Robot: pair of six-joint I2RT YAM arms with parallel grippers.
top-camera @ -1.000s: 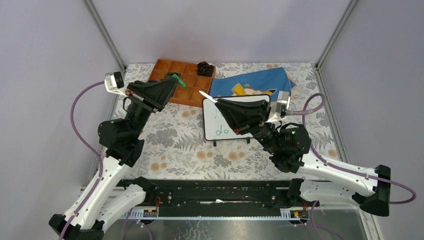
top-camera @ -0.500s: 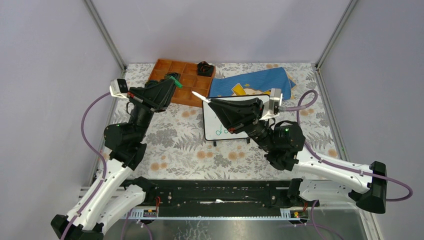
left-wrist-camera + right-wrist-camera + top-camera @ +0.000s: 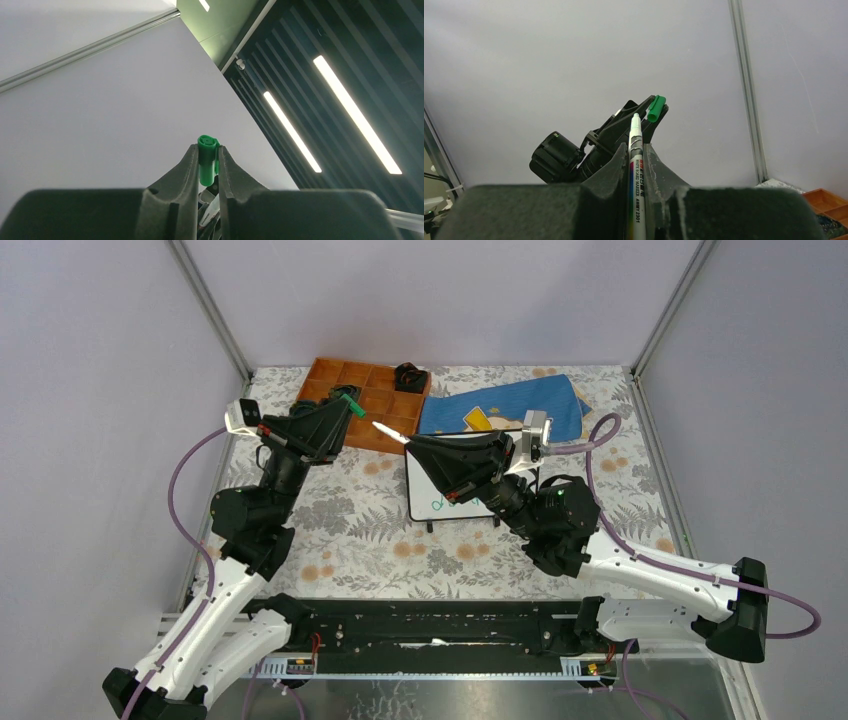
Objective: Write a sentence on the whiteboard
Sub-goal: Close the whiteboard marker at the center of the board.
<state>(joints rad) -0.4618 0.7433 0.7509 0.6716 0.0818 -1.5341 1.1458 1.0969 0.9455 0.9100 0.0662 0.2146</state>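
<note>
The whiteboard (image 3: 424,492) stands on the table's middle, mostly hidden under my right arm. Only a few green strokes of the sentence (image 3: 441,503) show at its lower left. My right gripper (image 3: 412,440) is shut on a white whiteboard marker (image 3: 392,432), held in the air with its bare tip pointing left. In the right wrist view the marker (image 3: 635,175) sits between the fingers (image 3: 636,147). My left gripper (image 3: 343,408) is shut on the green cap (image 3: 351,403), which also shows in the left wrist view (image 3: 207,162) and the right wrist view (image 3: 656,108). Marker tip and cap are close but apart.
An orange compartment tray (image 3: 330,380) lies at the back left with a black object (image 3: 408,375) on its right end. A blue cloth with yellow print (image 3: 520,400) lies behind the whiteboard. Metal frame posts (image 3: 213,310) stand at the back corners.
My right gripper has moved left with the marker, bringing its tip closer to the green cap. My left arm shifted slightly right; the cap stays about where it was.
</note>
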